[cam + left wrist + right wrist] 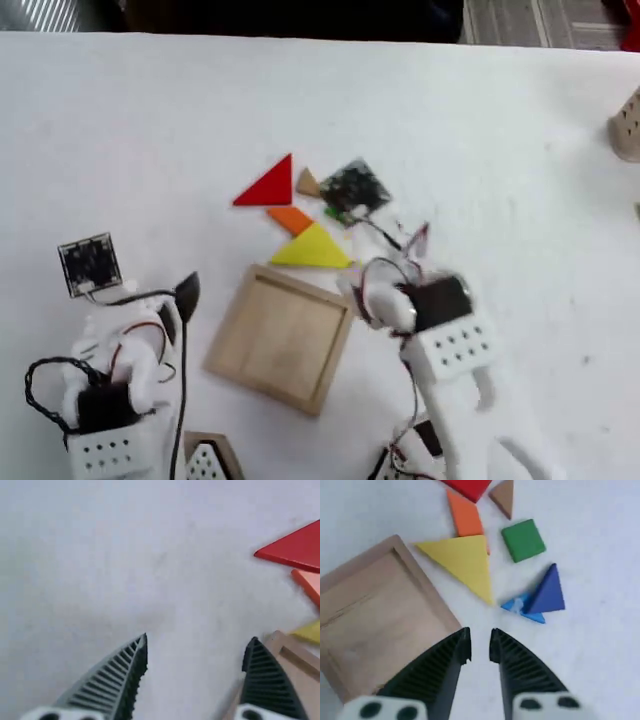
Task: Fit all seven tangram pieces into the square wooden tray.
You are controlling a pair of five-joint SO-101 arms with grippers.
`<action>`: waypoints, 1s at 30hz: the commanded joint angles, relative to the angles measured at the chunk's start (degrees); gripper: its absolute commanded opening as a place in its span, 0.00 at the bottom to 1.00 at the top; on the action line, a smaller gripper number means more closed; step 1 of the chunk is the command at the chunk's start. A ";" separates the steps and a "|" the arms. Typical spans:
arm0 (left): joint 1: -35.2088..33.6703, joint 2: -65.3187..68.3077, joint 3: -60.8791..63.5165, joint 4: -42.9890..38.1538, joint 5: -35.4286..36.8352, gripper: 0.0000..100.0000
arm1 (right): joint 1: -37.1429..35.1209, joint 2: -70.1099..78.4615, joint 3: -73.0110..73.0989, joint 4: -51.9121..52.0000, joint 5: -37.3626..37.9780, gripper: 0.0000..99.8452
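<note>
— Where is the tray?
— The square wooden tray (pixel 283 338) lies empty on the white table (pixel 480 130). The yellow triangle (pixel 313 248) is just beside its far edge, with the orange parallelogram (pixel 291 218) touching it. The red triangle (pixel 268 184) and the small brown triangle (pixel 307 183) lie beyond.
— And the rest?
— The green square (pixel 523 540) is near them. The dark blue triangle (pixel 547 592) touches the light blue triangle (pixel 520 607).
— The grippers?
— The right gripper (pixel 480 642) is beside the tray's corner, jaws barely parted and empty. The left gripper (pixel 199 645) is at the tray's other side, jaws spread wide and empty.
</note>
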 commanded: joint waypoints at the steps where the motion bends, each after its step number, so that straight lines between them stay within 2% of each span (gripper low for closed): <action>1: -0.84 14.73 -6.77 -4.13 -2.90 0.31 | -4.70 9.19 -5.54 -3.74 -0.53 0.14; 8: -4.97 40.66 -15.03 -15.56 -3.69 0.31 | -5.85 25.54 -10.99 -13.58 -0.44 0.22; 14: -7.52 54.55 -22.24 -17.58 -3.69 0.31 | -5.41 39.69 -16.00 -18.15 -1.05 0.24; 24: -7.25 63.69 -26.90 -18.20 -3.69 0.31 | -6.11 54.81 -30.95 -14.02 -3.16 0.25; 30: -7.16 63.87 -26.55 -19.16 -3.78 0.31 | -6.37 60.09 -32.09 -13.49 -2.99 0.25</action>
